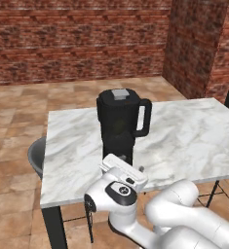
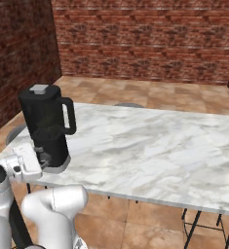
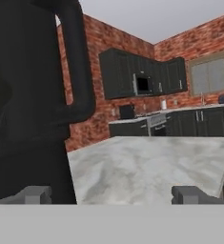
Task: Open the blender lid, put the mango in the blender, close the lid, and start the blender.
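Observation:
The tall black blender (image 1: 120,127) stands near the table's front left edge, its loop handle (image 1: 144,117) pointing right. The blender lid (image 1: 119,96) lies flat on the jar, its grey cap on top. My gripper (image 2: 44,158) is low at the foot of the blender (image 2: 45,127), right against the base. In the hand view the blender (image 3: 27,109) looms on the left, and the gripper (image 3: 114,195) is open with its fingertips (image 3: 35,194) wide apart and nothing between them. A faint greenish patch shows through the dark jar; I cannot tell whether it is the mango.
The white marble table (image 1: 194,136) stretches to the right of the blender. A grey round seat (image 1: 35,155) sits at the table's left edge, and thin dark stool legs (image 1: 217,192) stand under its right side. Brick walls close the room behind.

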Tool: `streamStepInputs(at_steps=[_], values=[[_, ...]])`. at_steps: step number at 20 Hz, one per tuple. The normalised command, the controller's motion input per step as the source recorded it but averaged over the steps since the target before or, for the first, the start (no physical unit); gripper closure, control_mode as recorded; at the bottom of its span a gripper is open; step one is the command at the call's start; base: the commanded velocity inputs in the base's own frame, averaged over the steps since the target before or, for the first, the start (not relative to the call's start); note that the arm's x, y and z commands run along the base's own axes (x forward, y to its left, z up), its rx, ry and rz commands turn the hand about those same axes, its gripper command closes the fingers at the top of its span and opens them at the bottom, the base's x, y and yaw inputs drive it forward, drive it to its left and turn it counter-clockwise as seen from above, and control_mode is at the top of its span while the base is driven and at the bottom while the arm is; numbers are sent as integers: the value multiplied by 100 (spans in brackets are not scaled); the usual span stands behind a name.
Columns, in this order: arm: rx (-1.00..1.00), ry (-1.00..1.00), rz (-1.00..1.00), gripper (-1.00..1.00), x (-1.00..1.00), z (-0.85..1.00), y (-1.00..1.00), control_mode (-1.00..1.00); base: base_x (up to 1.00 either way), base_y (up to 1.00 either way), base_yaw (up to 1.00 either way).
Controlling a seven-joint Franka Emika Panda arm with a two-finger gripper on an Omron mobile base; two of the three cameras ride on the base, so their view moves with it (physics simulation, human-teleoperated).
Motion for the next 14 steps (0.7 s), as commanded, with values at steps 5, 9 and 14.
streamStepInputs(at_steps=[5, 9, 14], values=[[0, 0, 12, -100, 30, -19, 2, -100, 0, 0, 0], [0, 0, 12, -100, 31, -23, 5, -100, 0, 0, 0], [0, 0, 12, -100, 32, -14, 6, -100, 0, 0, 0]])
